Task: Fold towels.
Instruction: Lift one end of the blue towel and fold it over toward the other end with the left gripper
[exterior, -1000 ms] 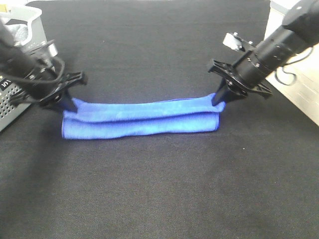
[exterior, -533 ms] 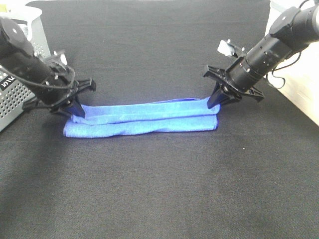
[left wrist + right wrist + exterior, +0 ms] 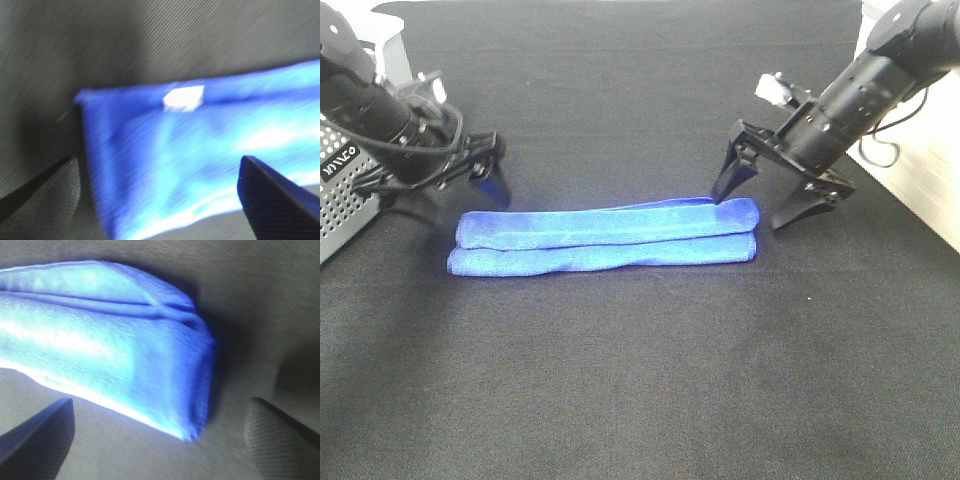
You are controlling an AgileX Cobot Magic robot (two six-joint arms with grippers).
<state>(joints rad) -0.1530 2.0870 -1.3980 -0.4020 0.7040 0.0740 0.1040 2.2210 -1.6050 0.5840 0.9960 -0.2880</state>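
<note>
A bright blue towel lies on the black table as a long narrow strip, folded lengthwise in two layers. My left gripper hovers open just above its left end, holding nothing. Over the right end my right gripper is also open, its fingers spread on either side of the end. In the left wrist view the towel shows its white tag between the spread fingertips. The right wrist view shows the folded end of the towel lying free between the open fingers.
A grey perforated box and a white basket stand at the left edge behind my left arm. A pale cabinet with a cable borders the right edge. Black cloth covers the table.
Both grippers have opened and let go of the towel's ends. The upper layer has settled flat onto the lower one, and both grippers have stayed at about the same height.
</note>
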